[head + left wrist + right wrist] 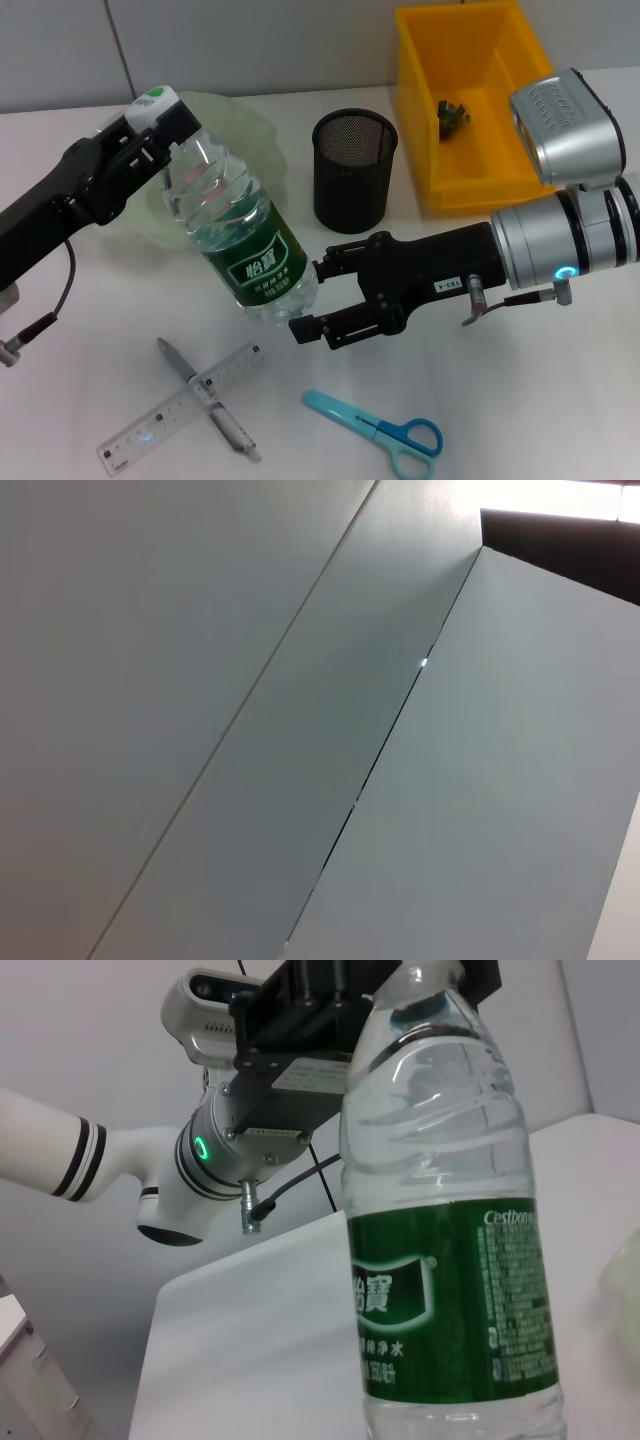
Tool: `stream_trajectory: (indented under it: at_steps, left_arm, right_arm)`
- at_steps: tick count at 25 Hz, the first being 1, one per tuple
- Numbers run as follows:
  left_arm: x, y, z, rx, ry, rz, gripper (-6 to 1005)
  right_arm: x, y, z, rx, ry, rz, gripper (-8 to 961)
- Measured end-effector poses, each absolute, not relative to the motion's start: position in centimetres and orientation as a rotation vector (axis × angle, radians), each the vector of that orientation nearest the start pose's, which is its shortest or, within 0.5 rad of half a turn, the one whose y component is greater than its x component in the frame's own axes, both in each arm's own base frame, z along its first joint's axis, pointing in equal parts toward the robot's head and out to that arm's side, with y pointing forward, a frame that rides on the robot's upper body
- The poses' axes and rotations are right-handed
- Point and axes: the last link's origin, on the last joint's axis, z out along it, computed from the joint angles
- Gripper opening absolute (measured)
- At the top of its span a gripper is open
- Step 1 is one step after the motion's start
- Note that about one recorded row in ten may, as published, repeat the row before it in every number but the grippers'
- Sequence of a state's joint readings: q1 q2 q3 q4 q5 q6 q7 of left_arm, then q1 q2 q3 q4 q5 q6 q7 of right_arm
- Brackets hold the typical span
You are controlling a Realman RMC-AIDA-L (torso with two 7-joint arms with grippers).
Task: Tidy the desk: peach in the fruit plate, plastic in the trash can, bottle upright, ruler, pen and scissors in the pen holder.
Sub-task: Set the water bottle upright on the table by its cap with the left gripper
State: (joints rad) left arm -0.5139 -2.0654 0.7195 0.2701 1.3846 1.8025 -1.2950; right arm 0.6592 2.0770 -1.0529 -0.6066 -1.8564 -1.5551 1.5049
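A clear water bottle (240, 235) with a green label leans over the table, its cap end up at the left. My left gripper (160, 130) is shut on its neck. My right gripper (312, 296) is open at the bottle's lower end, with one finger by the label and one by the base. The right wrist view shows the bottle (440, 1260) close up, with the left gripper on top of it. A clear ruler (175, 412) lies crossed by a grey pen (205, 395), and blue scissors (385, 430) lie near the front edge. The black mesh pen holder (355, 170) stands mid-table. The peach is out of view.
A pale green fruit plate (245, 120) sits behind the bottle. A yellow bin (470, 160) at the back right holds a small dark object (452, 115). The left wrist view shows only grey wall panels.
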Motion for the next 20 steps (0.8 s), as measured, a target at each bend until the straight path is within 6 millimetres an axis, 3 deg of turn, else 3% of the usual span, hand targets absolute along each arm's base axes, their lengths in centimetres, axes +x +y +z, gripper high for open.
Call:
stream_trajectory:
  at_steps: [20]
  left_arm:
    - [-24.02, 30.16, 1.52, -2.287, -0.741, -1.624, 444]
  right_arm:
    - [20.49, 33.63, -4.87, -3.032, 0.561, 0.608, 758]
